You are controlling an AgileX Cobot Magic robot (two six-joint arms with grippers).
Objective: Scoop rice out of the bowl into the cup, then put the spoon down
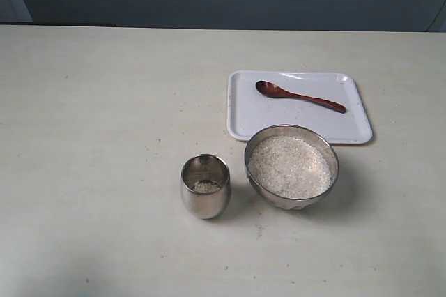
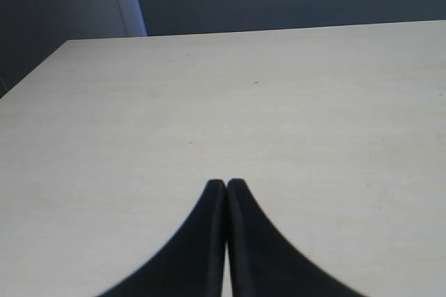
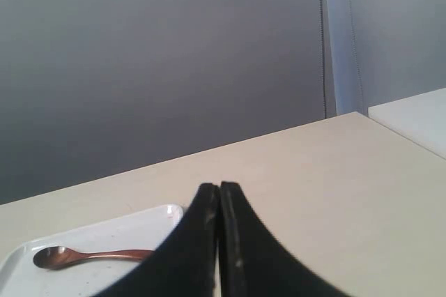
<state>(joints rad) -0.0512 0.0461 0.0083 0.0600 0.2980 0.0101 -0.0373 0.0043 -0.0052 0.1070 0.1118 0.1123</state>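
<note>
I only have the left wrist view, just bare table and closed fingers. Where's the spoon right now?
Observer: The spoon lies on the white tray, behind the bowl.
Operator: Is the right arm holding anything?
Observer: No. The right fingers are shut with nothing between them.
Operator: Any rice in the cup?
Observer: A little rice sits at the bottom of the cup; the bowl is well filled.

You have one spoon (image 1: 300, 97), one tray (image 1: 244, 119), one bowl (image 1: 293, 203) and one cup (image 1: 204, 205) on one table (image 1: 104, 136). You can count two lots of rice (image 1: 289, 166), and two grippers: the left gripper (image 2: 226, 184) and the right gripper (image 3: 214, 187).
</note>
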